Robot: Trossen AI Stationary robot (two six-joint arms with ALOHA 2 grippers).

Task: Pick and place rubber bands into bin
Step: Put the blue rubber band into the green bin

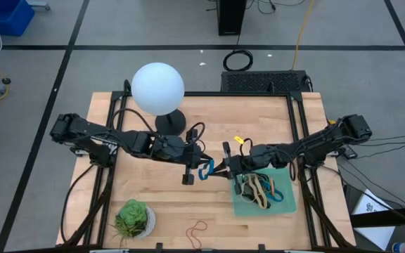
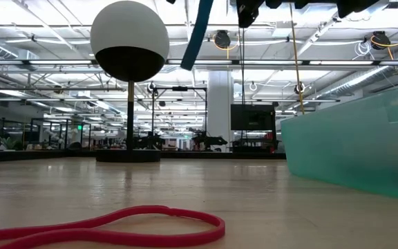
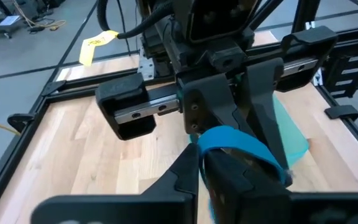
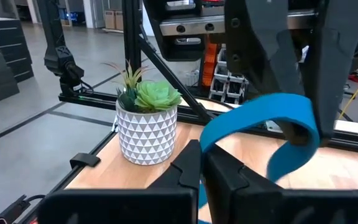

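Observation:
A wide blue rubber band hangs in the air between my two grippers over the table's middle, left of the mint-green bin. My left gripper comes from the left and is shut on the band. My right gripper comes from the right and is shut on it too. Several bands, tan, black and blue, lie in the bin. A red band lies flat on the table near the front edge; it also shows in the low view. My left gripper pinches one end of the blue band's loop between its two fingertips, coming slanted downward from the table's left. The band arcs away from the tips, clear of the table. My right gripper pinches the loop's other end between its fingertips, coming level from the table's right. The band curves slack between the two grippers, and a part of it hangs down.
A lamp with a white ball stands on a black foot at the table's far middle. A white pot with a green succulent stands at the near left corner. The bin's wall rises at the right. Bare wood lies between pot and bin.

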